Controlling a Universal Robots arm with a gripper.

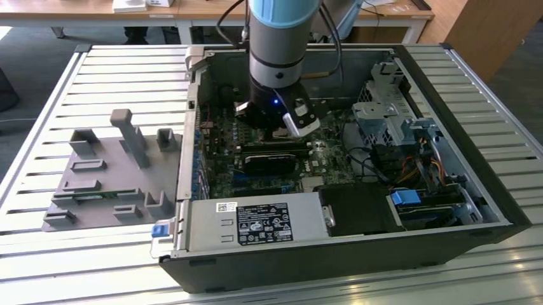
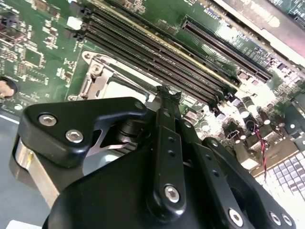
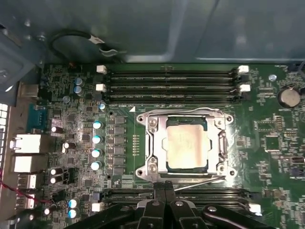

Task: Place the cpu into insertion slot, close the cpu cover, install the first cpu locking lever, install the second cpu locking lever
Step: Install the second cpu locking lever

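The claw (image 3: pixel 164 191) has its fingers drawn together, tips pressed side by side and holding nothing, poised just at the socket's 6 o'clock edge in the first wrist view, beside a thin silver locking lever (image 3: pixel 200 180) that lies along that edge. The cpu (image 3: pixel 188 148) sits flat in the socket, its dull tan top showing through the window of the cpu cover (image 3: pixel 153 143), which is folded down around it. Four long memory slots (image 3: pixel 169 82) run at the socket's 12 o'clock. In the exterior view the arm reaches down into the open computer case (image 1: pixel 475 210) on the slatted counter (image 1: pixel 51 114).
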